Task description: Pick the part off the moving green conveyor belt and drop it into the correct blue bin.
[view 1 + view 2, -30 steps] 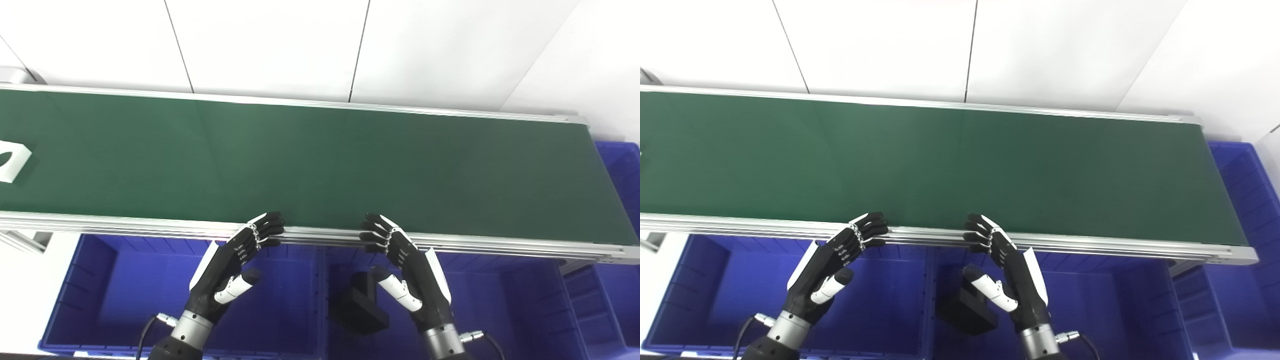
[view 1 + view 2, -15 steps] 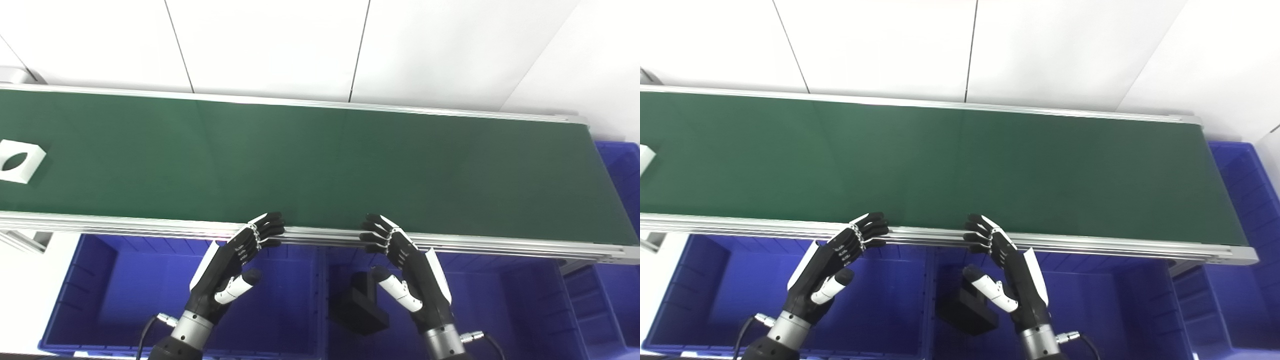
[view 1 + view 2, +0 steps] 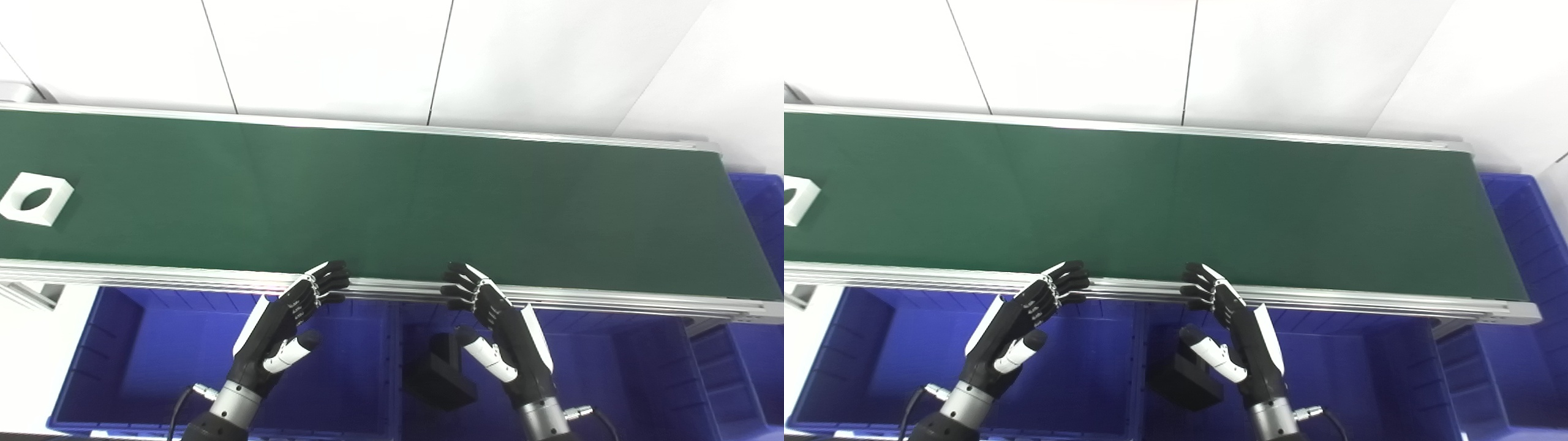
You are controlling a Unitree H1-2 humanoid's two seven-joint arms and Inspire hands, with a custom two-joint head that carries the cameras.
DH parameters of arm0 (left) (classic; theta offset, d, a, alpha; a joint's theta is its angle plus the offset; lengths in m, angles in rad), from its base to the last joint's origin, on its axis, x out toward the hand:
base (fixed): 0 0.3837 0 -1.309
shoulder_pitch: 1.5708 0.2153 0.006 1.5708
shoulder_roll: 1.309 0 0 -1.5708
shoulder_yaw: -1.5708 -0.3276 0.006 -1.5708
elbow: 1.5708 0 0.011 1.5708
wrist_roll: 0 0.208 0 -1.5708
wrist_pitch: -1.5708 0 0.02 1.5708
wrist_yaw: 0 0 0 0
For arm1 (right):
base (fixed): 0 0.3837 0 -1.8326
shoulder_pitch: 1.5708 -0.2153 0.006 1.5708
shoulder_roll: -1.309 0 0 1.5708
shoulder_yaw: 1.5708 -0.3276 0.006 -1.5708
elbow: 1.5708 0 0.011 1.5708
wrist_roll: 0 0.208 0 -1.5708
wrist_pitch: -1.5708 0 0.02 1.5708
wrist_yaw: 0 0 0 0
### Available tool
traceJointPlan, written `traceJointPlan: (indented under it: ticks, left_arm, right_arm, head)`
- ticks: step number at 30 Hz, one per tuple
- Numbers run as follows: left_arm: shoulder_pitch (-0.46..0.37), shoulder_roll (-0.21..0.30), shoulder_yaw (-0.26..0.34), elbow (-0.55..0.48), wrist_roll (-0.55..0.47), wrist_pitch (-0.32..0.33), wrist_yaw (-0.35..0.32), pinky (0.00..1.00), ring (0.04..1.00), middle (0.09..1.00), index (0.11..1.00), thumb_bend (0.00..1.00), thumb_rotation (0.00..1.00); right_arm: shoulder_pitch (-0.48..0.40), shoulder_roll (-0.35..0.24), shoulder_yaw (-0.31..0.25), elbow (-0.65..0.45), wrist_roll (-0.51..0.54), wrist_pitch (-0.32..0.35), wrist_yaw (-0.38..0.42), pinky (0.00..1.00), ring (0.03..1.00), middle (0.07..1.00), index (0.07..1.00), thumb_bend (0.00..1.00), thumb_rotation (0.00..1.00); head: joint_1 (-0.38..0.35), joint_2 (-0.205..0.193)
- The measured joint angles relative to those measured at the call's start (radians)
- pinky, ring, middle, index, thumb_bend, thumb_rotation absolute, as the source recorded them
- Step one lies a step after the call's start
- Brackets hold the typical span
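A white square part [image 3: 37, 198] with an oval hole lies flat on the green conveyor belt [image 3: 392, 202] at its far left; in the right eye view the white part [image 3: 797, 200] is cut by the picture's edge. My left hand [image 3: 285, 331] hovers open over the left blue bin [image 3: 92, 361], fingertips at the belt's near rail. My right hand [image 3: 499, 334] is open too, above the middle blue bin [image 3: 588, 367], palm facing the left hand. Both hands hold nothing and are far right of the part.
A black block [image 3: 442, 375] lies in the middle bin, partly behind my right thumb. Another blue bin [image 3: 762, 202] stands past the belt's right end. An aluminium rail [image 3: 153, 275] runs along the belt's near side. White wall panels rise behind.
The white part has ridden the belt to the right, coming fully into the left eye view. Both hands have stayed where they were.
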Motion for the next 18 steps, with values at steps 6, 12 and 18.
traceJointPlan:
  ticks: [6,12,18]
  left_arm:
    - [0.0,0.0,0.0,0.0,0.0,0.0,0.0,0.77,0.83,0.841,0.855,0.88,0.77]
    - [-0.001,-0.003,-0.001,0.004,0.001,0.0,0.0,0.77,0.823,0.835,0.854,0.88,0.77]
    - [-0.006,-0.025,-0.008,0.016,0.003,0.0,0.0,0.74,0.804,0.821,0.841,0.88,0.75]
  right_arm:
    - [-0.001,0.0,0.0,0.0,0.0,0.0,0.0,0.69,0.765,0.813,0.847,0.69,0.75]
    - [-0.007,-0.004,-0.001,0.019,0.005,-0.015,0.001,0.69,0.768,0.817,0.851,0.68,0.75]
    - [-0.009,-0.015,-0.009,0.039,0.021,-0.024,0.005,0.69,0.771,0.819,0.858,0.68,0.78]
  head:
    - [0.011,-0.003]
    - [0.089,-0.025]
    - [0.242,-0.087]
